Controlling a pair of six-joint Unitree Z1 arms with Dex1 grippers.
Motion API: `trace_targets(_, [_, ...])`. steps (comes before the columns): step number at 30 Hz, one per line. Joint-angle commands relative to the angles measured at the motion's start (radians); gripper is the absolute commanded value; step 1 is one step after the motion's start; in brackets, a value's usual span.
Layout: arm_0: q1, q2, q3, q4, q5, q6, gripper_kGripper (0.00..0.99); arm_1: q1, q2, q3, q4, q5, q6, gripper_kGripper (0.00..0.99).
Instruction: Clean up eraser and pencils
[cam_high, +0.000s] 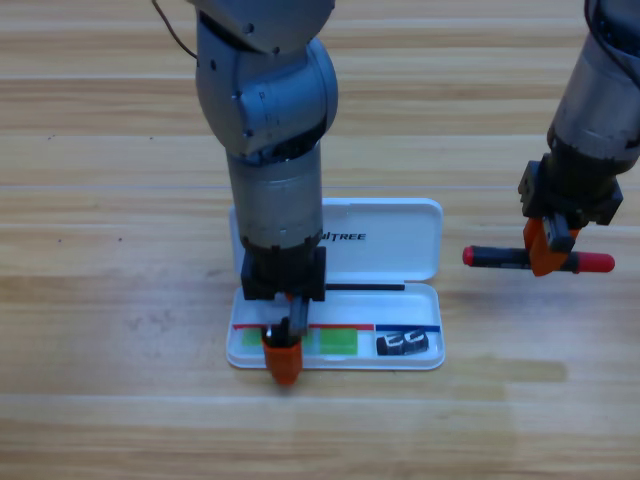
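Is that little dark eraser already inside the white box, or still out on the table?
Inside. The eraser lies in the right end of the open white case's lower tray, beside the green bar.

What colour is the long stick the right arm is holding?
Red with a black middle band, seen in the high view: the red stick.

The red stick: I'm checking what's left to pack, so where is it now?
In the high view the red stick is right of the white case, outside it, lying crosswise in the right gripper.
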Motion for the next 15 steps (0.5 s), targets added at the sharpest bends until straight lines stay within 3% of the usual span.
trace_targets(1, [-0.016,-0.05,-0.044,0.08,0.023,-0.002,0.99,0.121,0.049,-0.017,0.017,0.026,0.049,0.0])
trace_targets(10, [0.039,-0.5,0.116,0.1,0.091,0.044,0.99,0.241,0.199,-0.206,0.039,0.026,0.137,0.0])
trace_targets(15, [0.108,-0.584,0.208,0.086,0.106,0.07,0.989,0.264,0.297,-0.329,0.039,0.018,0.158,0.0])
